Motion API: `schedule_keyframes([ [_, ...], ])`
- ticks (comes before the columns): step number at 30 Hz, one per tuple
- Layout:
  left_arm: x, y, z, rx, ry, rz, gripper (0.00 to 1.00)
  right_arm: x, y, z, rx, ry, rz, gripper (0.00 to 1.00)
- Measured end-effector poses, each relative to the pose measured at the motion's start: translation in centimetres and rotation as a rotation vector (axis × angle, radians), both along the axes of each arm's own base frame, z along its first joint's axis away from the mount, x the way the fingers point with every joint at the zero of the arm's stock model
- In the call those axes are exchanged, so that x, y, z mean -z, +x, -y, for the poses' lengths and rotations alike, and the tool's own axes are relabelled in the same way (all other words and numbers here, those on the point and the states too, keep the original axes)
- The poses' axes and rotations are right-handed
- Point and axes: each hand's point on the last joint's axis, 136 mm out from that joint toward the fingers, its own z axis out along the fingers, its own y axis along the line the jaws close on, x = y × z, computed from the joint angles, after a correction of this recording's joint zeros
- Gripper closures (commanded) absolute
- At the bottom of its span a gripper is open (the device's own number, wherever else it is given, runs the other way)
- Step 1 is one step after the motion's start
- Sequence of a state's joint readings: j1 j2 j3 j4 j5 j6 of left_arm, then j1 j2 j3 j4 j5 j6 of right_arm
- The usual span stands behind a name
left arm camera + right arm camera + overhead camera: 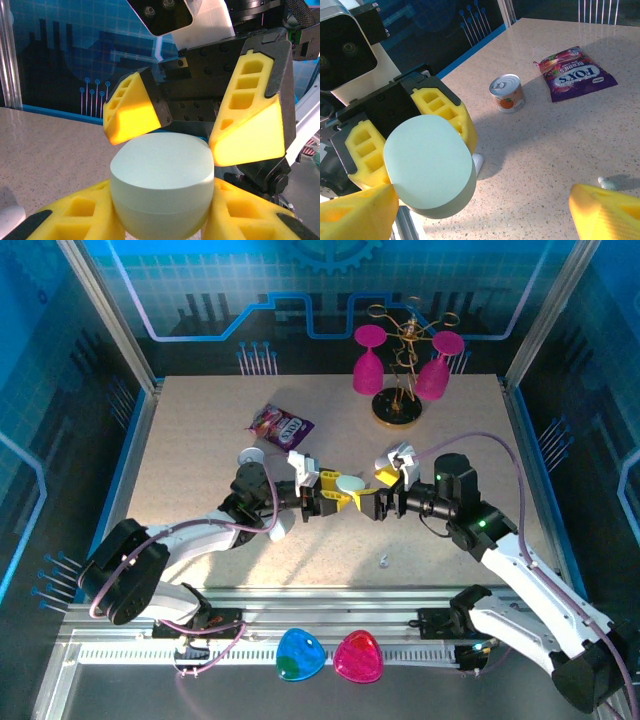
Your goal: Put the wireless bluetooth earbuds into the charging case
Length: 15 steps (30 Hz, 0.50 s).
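A closed mint, pebble-shaped charging case (351,482) (162,175) (427,162) is held above the table, and my left gripper (343,492) (162,217) is shut on its sides. My right gripper (384,487) (485,215) faces it from the right, open, with its yellow fingers (250,125) spread either side of the case's flat top and not touching it. One tiny white earbud (384,562) (607,183) lies on the table near the front, below the right gripper.
A small white rounded object (283,530) (478,163) lies under the left arm. A purple candy bag (281,424) (576,75) and a small can (250,455) (507,93) sit behind it. A wire stand with pink glasses (400,375) is at the back. Blue (300,655) and pink (358,657) heart shapes rest on the front rail.
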<state>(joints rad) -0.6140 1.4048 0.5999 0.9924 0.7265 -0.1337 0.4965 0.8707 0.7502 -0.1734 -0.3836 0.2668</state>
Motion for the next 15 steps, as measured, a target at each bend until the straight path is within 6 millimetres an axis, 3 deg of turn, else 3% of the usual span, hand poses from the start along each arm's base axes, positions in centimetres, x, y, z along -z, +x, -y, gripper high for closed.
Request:
schedule_keyframes([
  [15, 0.1, -0.1, -0.1, 0.015, 0.004, 0.008, 0.75, -2.2, 1.3, 0.4, 0.063, 0.005, 0.055, 0.13],
])
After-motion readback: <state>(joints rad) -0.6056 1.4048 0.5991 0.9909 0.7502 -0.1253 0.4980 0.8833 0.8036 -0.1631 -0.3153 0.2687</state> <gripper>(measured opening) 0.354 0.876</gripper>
